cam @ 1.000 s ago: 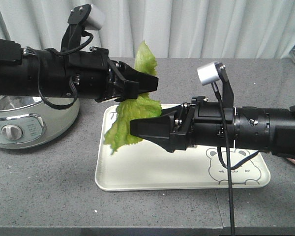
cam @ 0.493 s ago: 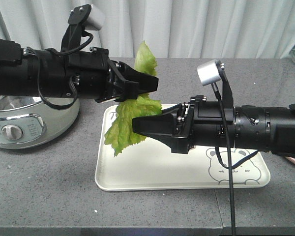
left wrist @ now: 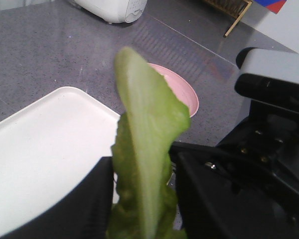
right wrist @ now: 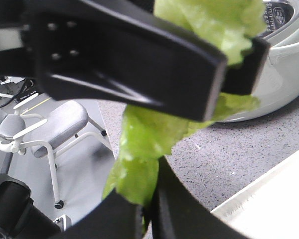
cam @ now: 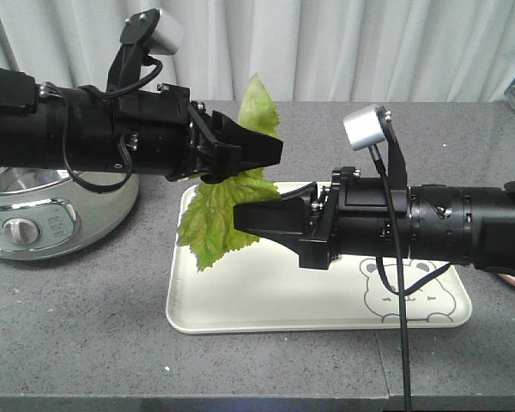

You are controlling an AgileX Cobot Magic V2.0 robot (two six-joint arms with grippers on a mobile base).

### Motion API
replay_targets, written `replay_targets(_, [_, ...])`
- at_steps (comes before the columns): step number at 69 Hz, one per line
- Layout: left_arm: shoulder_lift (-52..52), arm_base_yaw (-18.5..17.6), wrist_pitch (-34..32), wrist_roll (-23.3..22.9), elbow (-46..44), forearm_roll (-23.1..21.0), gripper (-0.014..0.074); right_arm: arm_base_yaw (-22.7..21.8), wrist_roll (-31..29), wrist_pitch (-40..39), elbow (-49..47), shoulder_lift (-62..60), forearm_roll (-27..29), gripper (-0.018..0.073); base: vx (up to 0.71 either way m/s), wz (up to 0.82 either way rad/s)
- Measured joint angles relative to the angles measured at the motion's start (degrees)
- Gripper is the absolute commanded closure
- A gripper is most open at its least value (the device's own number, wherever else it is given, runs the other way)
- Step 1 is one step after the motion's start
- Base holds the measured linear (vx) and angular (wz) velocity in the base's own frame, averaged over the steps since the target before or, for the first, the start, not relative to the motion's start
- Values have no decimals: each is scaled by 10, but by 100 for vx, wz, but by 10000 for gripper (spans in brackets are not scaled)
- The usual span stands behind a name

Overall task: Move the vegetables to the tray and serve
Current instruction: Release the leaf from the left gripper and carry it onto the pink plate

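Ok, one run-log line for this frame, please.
phase: transfer | left gripper: shut on lettuce leaf, held over tray | right gripper: at leaf, grip unclear | leaf not yet laid in tray

Soft, even overhead light fills the sharp front view. The tray (cam: 266, 309) casts only a thin shadow on the grey worktop (cam: 86, 335), and the steel cooker (cam: 69, 219) at its left edge glints. At the left wrist the lettuce leaf (left wrist: 144, 139) is blurred and pale, and the worktop beyond shows glossy reflections. At the right wrist the left pincer (right wrist: 235, 69) looms out of focus and the leaf is overexposed.
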Motion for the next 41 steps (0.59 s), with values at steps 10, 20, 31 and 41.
replay_targets(10, [0,0,0,-1,0,1,111,-4,2,-1,0,0,0,565,0,0])
replay_targets(20, [0,0,5,-1,0,5,110,-22,35,-2,0,-6,-22,565,0,0])
replay_targets(31, [0,0,11,-1,0,26,110,-58,108,-24,0,-51,-132,565,0,0])
replay_targets(41, [0,0,20,-1,0,43,110,-111,205,-70,-1,-113,-256,565,0,0])
